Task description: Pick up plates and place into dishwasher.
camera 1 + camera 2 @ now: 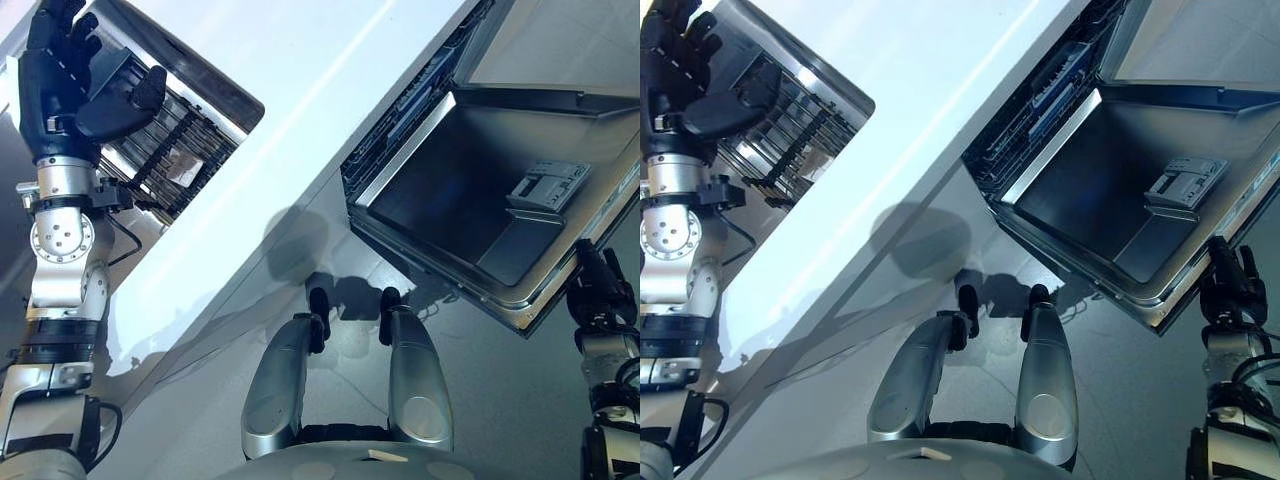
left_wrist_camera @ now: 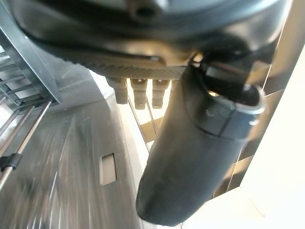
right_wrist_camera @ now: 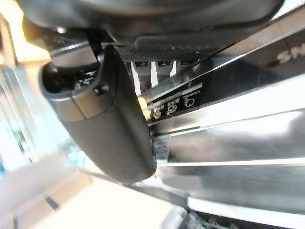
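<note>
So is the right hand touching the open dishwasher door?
Cannot tell. In the left eye view the right hand sits at the dishwasher door edge, with neither contact nor gap plain.

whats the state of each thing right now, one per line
dishwasher door: open, folded down
dish rack: in the sink, no plate visible on it
left hand: open, raised over the rack, holding nothing
right hand: by the door's edge, fingers unclear

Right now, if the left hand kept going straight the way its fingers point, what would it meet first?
Cannot tell: the open left hand hangs over the sink's rim, fingers pointing roughly level, not down into the wire rack. How far above the sink it is can't be judged.
</note>
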You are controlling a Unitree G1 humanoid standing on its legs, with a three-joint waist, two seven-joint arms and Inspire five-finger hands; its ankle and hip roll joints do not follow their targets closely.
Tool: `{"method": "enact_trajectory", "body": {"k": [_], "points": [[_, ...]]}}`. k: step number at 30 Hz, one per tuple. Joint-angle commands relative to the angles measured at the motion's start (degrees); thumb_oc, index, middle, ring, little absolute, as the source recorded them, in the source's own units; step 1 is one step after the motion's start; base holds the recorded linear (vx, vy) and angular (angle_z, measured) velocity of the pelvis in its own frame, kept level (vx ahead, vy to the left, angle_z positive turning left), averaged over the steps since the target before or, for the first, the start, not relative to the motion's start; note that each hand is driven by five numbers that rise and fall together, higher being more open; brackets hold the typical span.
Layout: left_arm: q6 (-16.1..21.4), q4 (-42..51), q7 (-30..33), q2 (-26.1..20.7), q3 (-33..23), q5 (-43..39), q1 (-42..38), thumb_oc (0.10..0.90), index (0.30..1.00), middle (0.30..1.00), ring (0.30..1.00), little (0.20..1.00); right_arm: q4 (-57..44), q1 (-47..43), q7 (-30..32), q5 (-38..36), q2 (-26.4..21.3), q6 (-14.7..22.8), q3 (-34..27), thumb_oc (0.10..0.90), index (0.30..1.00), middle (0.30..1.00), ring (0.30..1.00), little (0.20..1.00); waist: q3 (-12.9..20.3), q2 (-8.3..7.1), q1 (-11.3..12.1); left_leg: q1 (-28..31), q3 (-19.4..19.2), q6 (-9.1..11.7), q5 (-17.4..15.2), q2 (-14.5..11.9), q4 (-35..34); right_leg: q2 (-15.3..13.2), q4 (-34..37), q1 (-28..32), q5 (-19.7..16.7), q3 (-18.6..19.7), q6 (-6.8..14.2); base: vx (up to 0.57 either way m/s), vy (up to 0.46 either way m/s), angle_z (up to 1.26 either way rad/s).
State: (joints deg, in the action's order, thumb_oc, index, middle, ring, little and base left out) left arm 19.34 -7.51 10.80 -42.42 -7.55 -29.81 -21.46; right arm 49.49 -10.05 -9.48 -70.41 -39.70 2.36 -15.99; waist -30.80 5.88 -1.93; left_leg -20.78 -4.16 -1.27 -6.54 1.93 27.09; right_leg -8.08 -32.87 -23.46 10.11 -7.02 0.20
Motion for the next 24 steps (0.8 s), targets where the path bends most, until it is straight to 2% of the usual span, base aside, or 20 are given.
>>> {"method": "enact_trajectory", "body": {"k": [1, 6, 13, 24], "points": [[7.23, 4.19, 0.36, -1.84, -3.95, -0.05, 2.32, 0.800, 0.900, 0.900, 0.900, 0.900, -16.88, -6.44, -19.40, 1.70, 4.30, -3.79, 8.60, 0.800, 0.900, 0.900, 0.900, 0.900, 1.01, -1.86, 2.39, 1.17, 0.59, -2.42, -3.22, 3.66, -0.85, 3.29, -1.58, 1.24, 2.82, -3.38, -2.00, 0.01, -0.006, -0.09], [8.81, 4.07, 0.58, -0.76, -3.54, 1.25, 3.72, 0.800, 0.900, 0.900, 0.900, 0.900, -35.55, -8.98, -21.59, 0.32, 7.02, -3.42, 13.90, 0.800, 0.900, 0.900, 0.900, 0.900, 1.01, -2.88, 2.61, 2.49, 0.90, -2.87, -2.64, 3.31, -2.33, 3.76, 0.60, 2.52, 1.67, -2.89, -1.19, 0.02, 0.027, -0.11], [9.14, 3.91, 1.64, 1.40, -2.15, 1.82, 4.13, 0.800, 0.900, 0.900, 0.900, 0.900, -49.91, -15.41, -18.64, 6.60, 12.38, -4.13, 19.36, 0.800, 0.900, 0.900, 0.900, 0.900, 1.92, -2.94, 3.28, 6.07, 1.14, -3.01, -1.81, 3.74, -5.71, 4.14, 6.75, 6.55, -0.44, -2.36, -0.25, 0.03, 0.090, -0.16], [9.53, 3.45, 0.09, 2.66, -2.64, 1.95, 7.12, 0.800, 0.900, 0.900, 0.900, 0.900, -54.28, -13.42, -14.19, 11.26, 16.25, -4.31, 21.14, 0.800, 0.900, 0.900, 0.900, 0.900, 4.41, -4.08, 4.34, 10.43, 1.59, -3.08, -0.79, 3.89, -9.80, 4.45, 14.36, 12.16, -3.22, -2.47, 0.45, 0.04, 0.052, -0.02]]}}
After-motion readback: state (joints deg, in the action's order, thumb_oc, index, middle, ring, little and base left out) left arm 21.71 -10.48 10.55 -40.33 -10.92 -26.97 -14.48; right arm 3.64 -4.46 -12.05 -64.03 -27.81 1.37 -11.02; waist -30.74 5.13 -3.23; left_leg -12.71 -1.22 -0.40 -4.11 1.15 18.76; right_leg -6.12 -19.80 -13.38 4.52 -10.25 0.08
